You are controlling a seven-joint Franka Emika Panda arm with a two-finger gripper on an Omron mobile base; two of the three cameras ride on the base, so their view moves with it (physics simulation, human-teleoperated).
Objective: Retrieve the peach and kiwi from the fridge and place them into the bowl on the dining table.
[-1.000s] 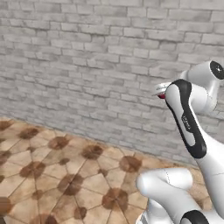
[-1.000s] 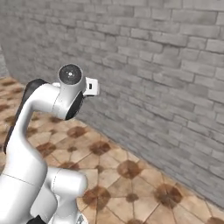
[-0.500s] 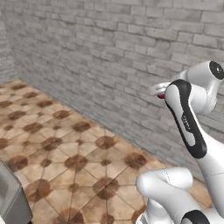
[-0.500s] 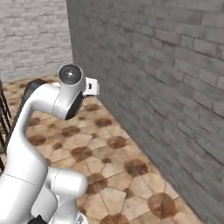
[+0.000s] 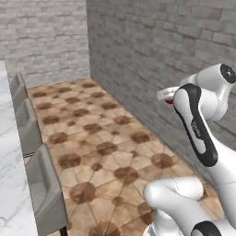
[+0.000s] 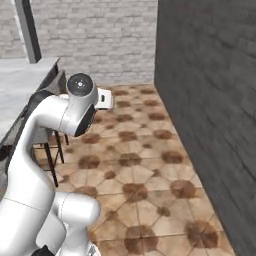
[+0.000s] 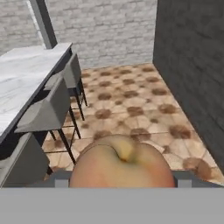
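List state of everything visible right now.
peach: held in the jaws, stem dimple facing the hand camera
gripper: shut on the peach, raised above the floor
dining table: bare where visible, no bowl on the part shown
stools: upright, lined along the table's side

Open tiled floor (image 7: 131, 100) at twelve o'clock, grey stools (image 7: 48, 109) and dining table (image 7: 26, 74) at ten, brick wall (image 7: 192, 65) at two
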